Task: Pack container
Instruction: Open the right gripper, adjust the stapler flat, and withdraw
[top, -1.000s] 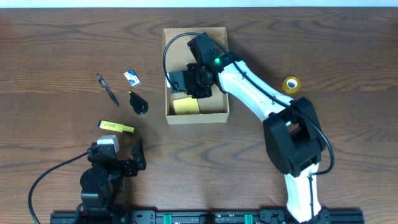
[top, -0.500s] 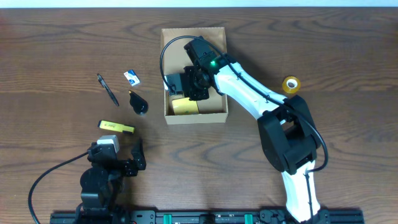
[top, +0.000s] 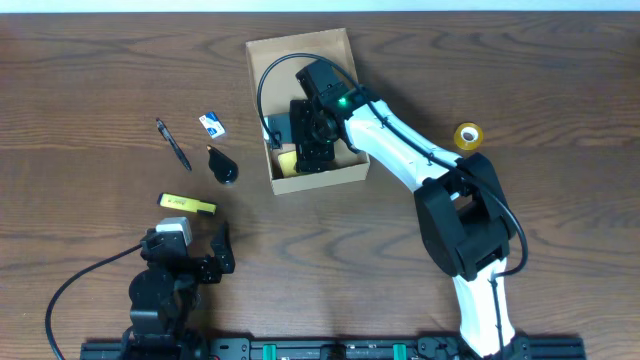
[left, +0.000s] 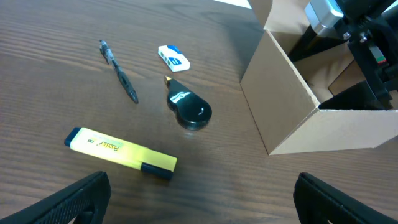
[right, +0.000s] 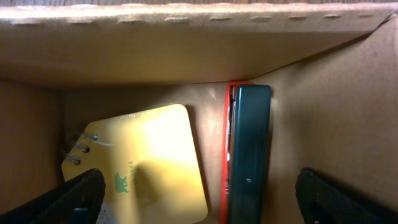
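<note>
container (top: 300, 55): from overhead, its inside is largely covered by the right arm (top: 400, 138); the left wrist view crops it at the top and right edges.
right pincer (right: 199, 202): only the finger ends show, cropped at the bottom corners.
yellow pad (right: 149, 155): bottom cropped; green mark too blurred to read.
dark red-edged object (right: 250, 149): lower end cropped; kind unclear.
highlighter (left: 118, 149): print too small to read.

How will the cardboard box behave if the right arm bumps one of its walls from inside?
It probably slides or pivots easily: the cardboard box looks thin-walled and light, and it sits on a smooth wooden table. Its walls may flex under side pressure, since the top is open. Tipping seems unlikely given its broad, flat base.
</note>
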